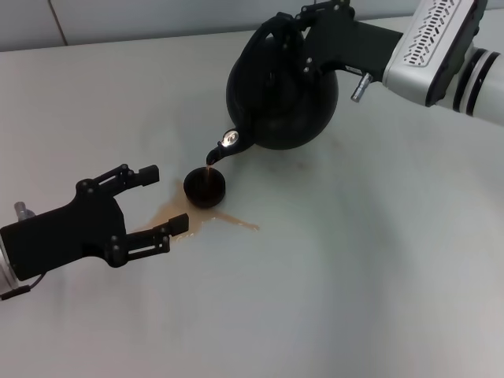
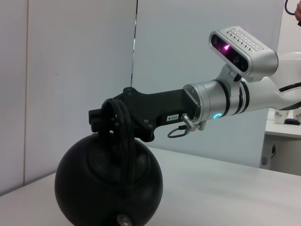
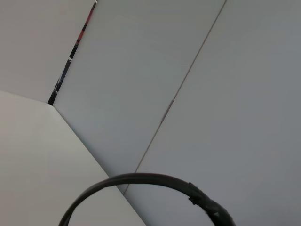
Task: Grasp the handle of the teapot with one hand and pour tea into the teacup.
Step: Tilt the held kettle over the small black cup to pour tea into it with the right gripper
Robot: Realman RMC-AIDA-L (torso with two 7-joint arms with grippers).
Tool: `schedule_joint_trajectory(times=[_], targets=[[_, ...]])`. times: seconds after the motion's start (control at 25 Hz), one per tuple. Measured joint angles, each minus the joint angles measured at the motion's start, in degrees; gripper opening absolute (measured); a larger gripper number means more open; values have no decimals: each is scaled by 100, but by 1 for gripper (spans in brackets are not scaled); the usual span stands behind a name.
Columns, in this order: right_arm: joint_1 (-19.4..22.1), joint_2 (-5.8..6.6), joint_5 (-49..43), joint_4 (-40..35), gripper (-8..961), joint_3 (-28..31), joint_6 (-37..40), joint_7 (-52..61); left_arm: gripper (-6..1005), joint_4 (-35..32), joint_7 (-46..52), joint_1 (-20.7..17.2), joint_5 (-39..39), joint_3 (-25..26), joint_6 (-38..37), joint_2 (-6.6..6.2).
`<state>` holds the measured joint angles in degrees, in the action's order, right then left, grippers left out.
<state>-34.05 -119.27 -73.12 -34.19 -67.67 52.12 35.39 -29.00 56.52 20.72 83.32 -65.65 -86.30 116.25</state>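
Pale grey bench [image 1: 354,268], wide and plain, meeting light wall panels at the far edge. One teapot [image 1: 283,98], round and black, lifted clear of the bench toward the far side, tipped forward with spout pointing down and toward the robot's left, straight at the cup below. One handle [image 1: 272,31], arched over the lid, clamped from the right by the right claw [image 1: 303,35], closed tight around the hoop; in the left wrist view the same grip seen side-on, hoop upright between the black fingers [image 2: 106,115]. One left claw [image 1: 150,205], low over the bench at near left, spread wide and holding nothing, tips just beside the spill. Amber puddle [image 1: 228,220] of spilled liquid spread across the bench around and beside the cup. One teacup [image 1: 205,187], tiny and black, upright directly under the spout. Thin brown thread of tea [image 1: 207,167] falling into it, seemingly unbroken.
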Motion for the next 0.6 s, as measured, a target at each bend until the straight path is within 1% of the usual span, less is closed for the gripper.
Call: schedule_joint_trajectory(times=[0.6], targets=[[68, -1, 59, 0, 89, 63, 51, 47, 863, 0, 0, 38, 0, 0, 8, 19]])
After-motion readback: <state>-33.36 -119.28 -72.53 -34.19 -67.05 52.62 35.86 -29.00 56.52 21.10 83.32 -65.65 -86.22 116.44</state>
